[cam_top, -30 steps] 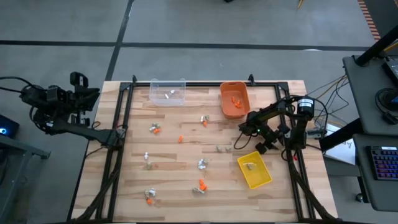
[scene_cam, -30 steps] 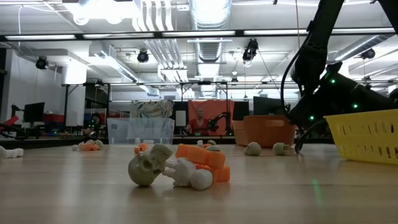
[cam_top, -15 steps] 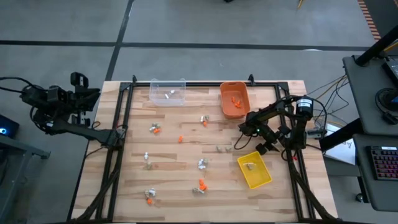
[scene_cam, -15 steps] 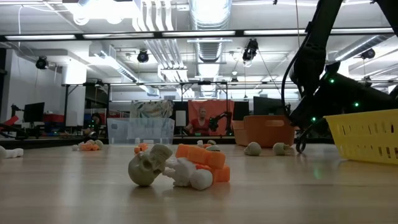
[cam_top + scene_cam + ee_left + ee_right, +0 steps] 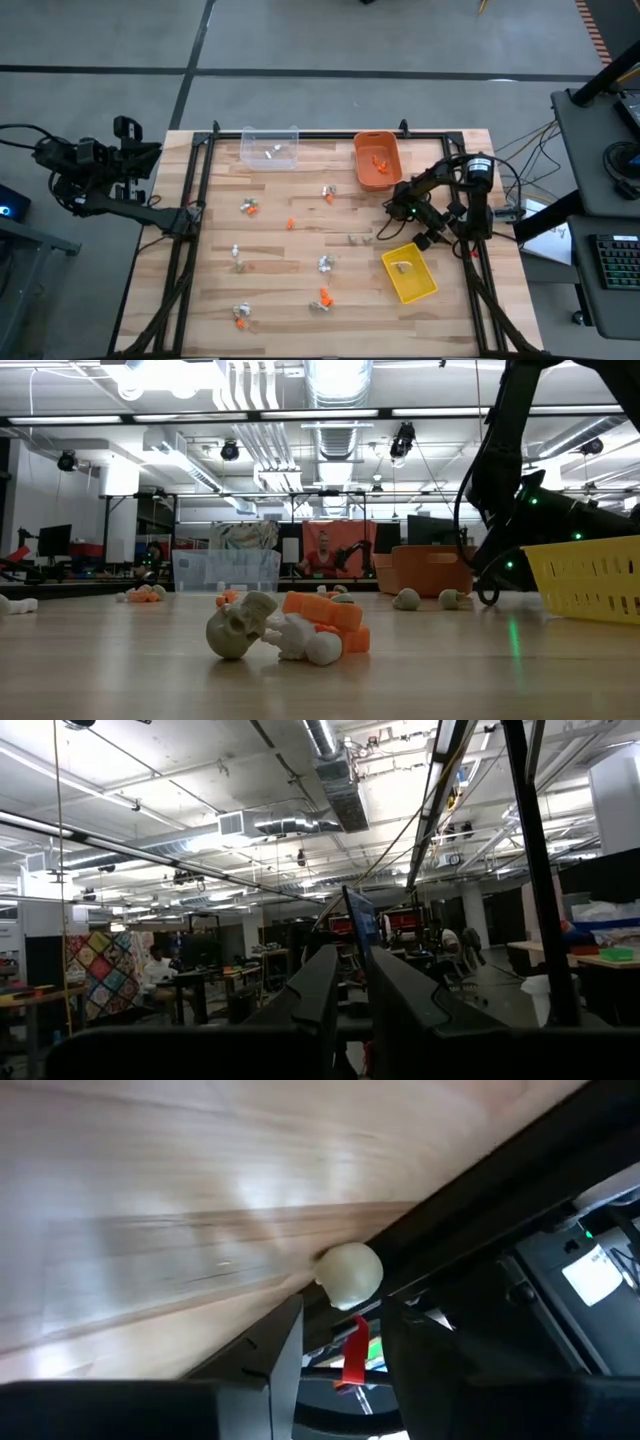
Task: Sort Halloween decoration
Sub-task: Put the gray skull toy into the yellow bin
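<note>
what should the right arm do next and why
Probably close the right gripper on the pale trinket. It sits right between the tips of the parted fingers, low over the table, and is not visibly pinched yet. The left gripper waits beside the table.

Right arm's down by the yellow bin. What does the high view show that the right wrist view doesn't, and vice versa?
Only high: the clear bin, orange bin, yellow bin, trinkets scattered over the table, and the left arm parked off its left edge. Only right wrist: a pale round trinket right at the right tool's tip; whether it is gripped is unclear. Both: the table's bare wood.
</note>
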Robot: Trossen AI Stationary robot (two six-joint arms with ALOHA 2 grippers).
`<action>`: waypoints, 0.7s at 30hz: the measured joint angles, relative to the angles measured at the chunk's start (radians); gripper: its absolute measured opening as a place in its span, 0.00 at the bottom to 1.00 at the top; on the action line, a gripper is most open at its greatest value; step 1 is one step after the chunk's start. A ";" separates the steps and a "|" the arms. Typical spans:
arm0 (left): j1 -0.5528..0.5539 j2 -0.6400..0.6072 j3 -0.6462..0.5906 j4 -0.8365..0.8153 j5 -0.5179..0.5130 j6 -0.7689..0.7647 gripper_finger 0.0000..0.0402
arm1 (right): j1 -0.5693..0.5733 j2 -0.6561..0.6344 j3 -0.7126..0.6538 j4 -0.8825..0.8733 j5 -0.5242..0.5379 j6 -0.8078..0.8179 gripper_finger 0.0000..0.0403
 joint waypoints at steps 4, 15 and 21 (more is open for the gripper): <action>0.000 0.000 0.000 -0.003 0.000 0.000 0.10 | 0.000 -0.022 -0.003 0.025 -0.001 -0.004 0.24; 0.000 0.000 0.000 -0.008 0.000 0.003 0.10 | 0.001 -0.180 0.021 0.044 0.071 0.063 0.02; 0.000 0.000 0.000 -0.008 0.000 0.006 0.10 | 0.004 -0.313 0.097 -0.096 0.081 0.130 0.02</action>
